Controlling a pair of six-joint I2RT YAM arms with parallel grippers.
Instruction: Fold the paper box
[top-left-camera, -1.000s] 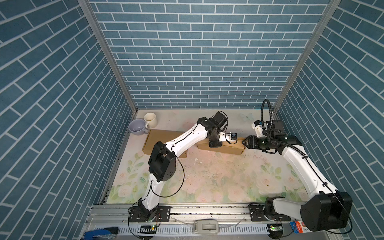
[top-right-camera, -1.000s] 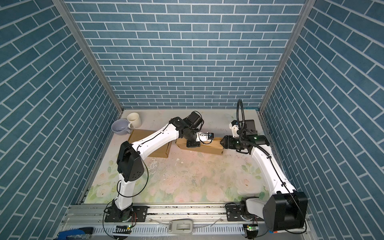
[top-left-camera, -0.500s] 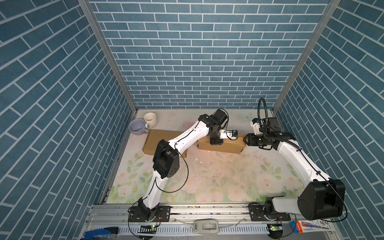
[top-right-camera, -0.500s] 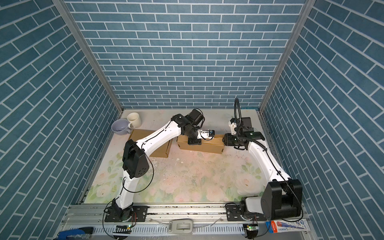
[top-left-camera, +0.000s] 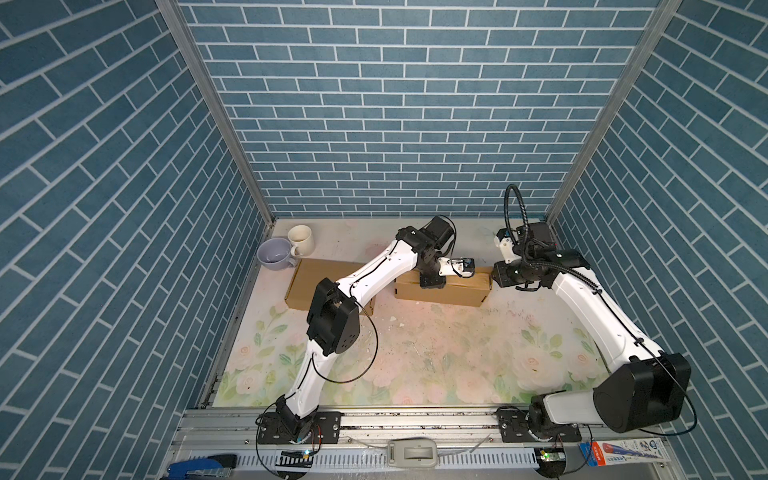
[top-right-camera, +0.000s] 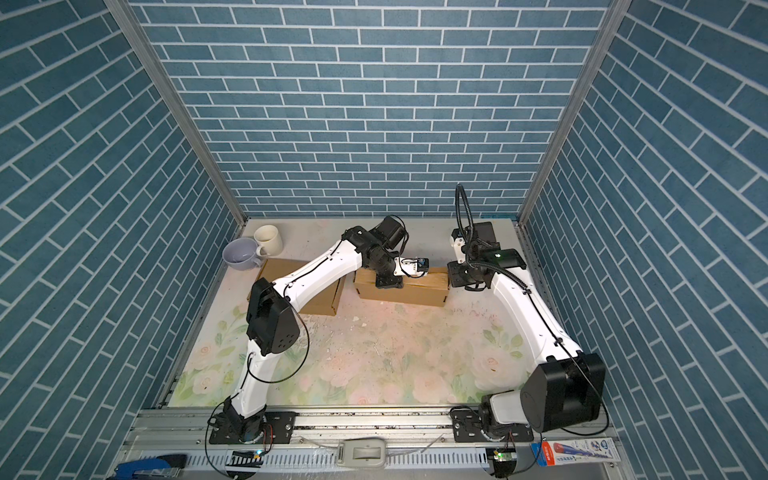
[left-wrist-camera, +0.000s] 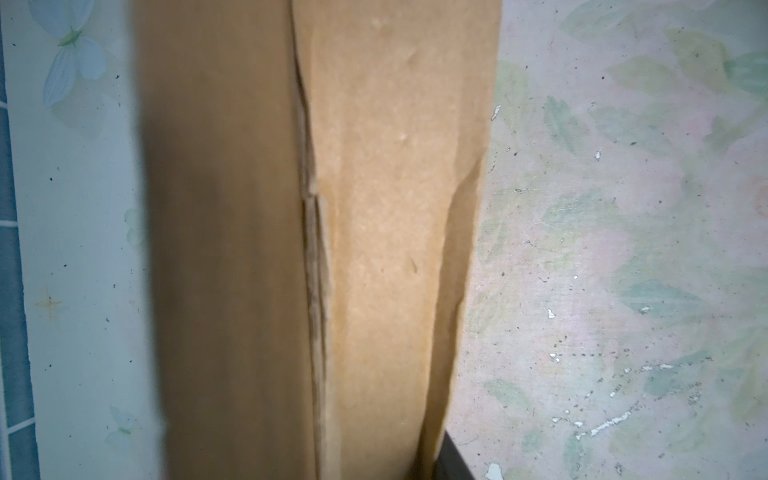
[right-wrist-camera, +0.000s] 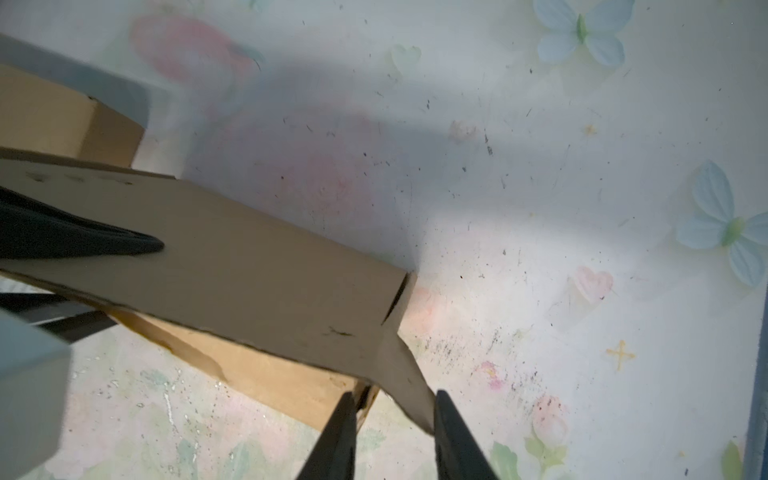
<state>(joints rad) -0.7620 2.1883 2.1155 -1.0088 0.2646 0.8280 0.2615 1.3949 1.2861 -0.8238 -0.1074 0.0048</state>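
The brown paper box (top-left-camera: 442, 291) (top-right-camera: 402, 293) lies at the back middle of the table in both top views. My left gripper (top-left-camera: 432, 283) (top-right-camera: 388, 283) reaches down onto its top and is shut on a top panel. The right wrist view shows one dark finger (right-wrist-camera: 91, 243) lying over that panel and the other beneath it. Cardboard (left-wrist-camera: 374, 208) fills the left wrist view, where only one finger (left-wrist-camera: 451, 461) shows. My right gripper (top-left-camera: 493, 277) (right-wrist-camera: 392, 395) is at the box's right end, still closing around the angled end flap (right-wrist-camera: 409, 382). The flap touches one finger and the box corner touches the other.
A flat cardboard sheet (top-left-camera: 328, 276) lies left of the box, under my left arm. A lilac cup (top-left-camera: 274, 254) and a cream mug (top-left-camera: 300, 240) stand in the back left corner. The blue brick walls are close behind and to the right.
My right gripper has moved a little toward the back at the box's right end, and its jaws have narrowed around the end flap. The left gripper keeps its hold on the top.
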